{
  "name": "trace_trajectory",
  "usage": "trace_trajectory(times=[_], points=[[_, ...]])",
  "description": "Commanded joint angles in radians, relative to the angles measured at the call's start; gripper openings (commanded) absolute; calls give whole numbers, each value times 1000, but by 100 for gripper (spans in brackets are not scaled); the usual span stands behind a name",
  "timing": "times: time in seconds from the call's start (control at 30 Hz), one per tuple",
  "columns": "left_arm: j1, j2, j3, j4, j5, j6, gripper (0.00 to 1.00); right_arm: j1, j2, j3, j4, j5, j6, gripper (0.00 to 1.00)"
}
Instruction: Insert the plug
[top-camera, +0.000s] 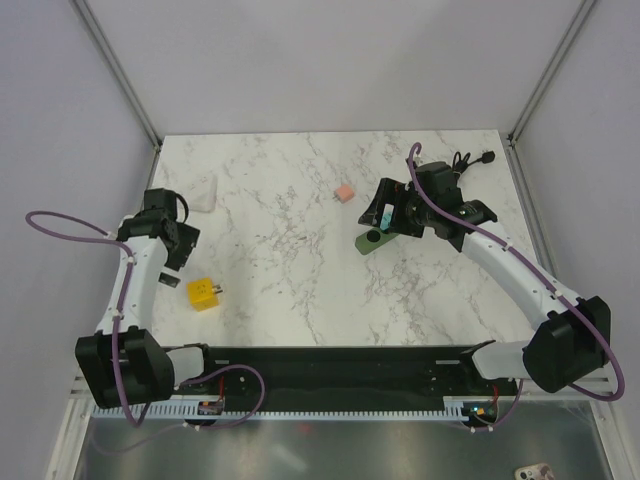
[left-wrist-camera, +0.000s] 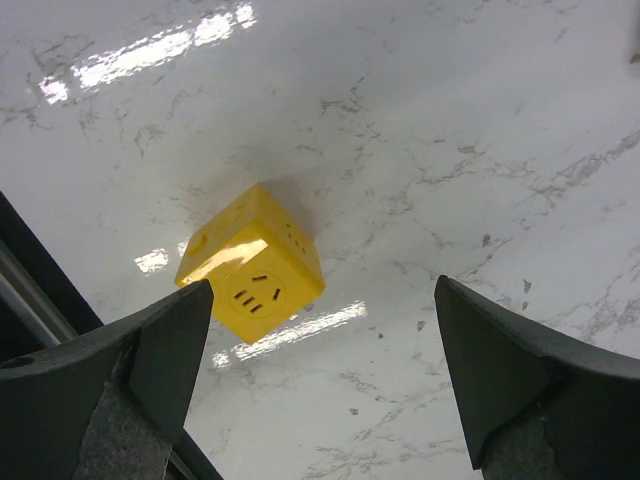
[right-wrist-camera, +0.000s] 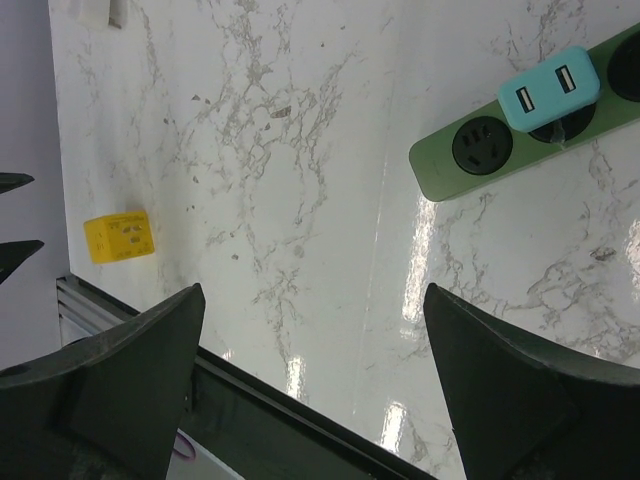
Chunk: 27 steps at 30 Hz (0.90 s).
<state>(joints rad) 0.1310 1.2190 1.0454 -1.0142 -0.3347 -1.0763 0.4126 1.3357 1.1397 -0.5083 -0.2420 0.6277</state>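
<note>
On the worktop (top-camera: 300, 310), seen from above, we find the green power strip (top-camera: 368, 242) at about 3 o'clock from the middle. The blue plug (top-camera: 388, 219) is on top of it. The right gripper (top-camera: 392, 212) hangs right over that spot, but from up here we cannot tell how wide it is. The yellow cube (top-camera: 204, 293) sits at about 8 o'clock, and the left gripper (top-camera: 180, 250) is just beside it, toward 11 o'clock. A small pink block (top-camera: 344, 193) lies alone at about 1 o'clock.

From the left wrist, we see the left gripper (left-wrist-camera: 322, 300) wide open with nothing in it. The yellow cube (left-wrist-camera: 250, 265) lies on the worktop below, nearer the 9 o'clock finger.

From the right wrist, we see the right gripper (right-wrist-camera: 312, 300) wide open and empty too. The green power strip (right-wrist-camera: 480, 150) is up at 2 o'clock. The blue plug (right-wrist-camera: 548, 88) sits in one of its holes, with a free hole on each side of it. The yellow cube (right-wrist-camera: 118, 236) is far off at 9 o'clock.

We think the plug is already in and the letting-go step is done. Next, we think the right arm should stay clear so it does not bump the plug. We cannot tell if the plug is pushed all the way down.
</note>
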Motion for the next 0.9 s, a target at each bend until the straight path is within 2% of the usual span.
trace_trajectory(times=[0.0,0.27,0.5,0.67,0.87], points=[[33,2,-48,-63,23,-129,100,3,-26,5,33,-22,-3,98],[36,57,-96,-101,63,-178,100,3,-39,0,13,-14,1,98],[35,70,-131,-27,20,-134,100,2,-35,-3,10,-28,3,98],[36,80,-182,11,81,-159,100,6,-44,-9,13,-26,6,98],[33,149,-171,74,134,-106,97,12,-58,-5,13,-19,-2,98]])
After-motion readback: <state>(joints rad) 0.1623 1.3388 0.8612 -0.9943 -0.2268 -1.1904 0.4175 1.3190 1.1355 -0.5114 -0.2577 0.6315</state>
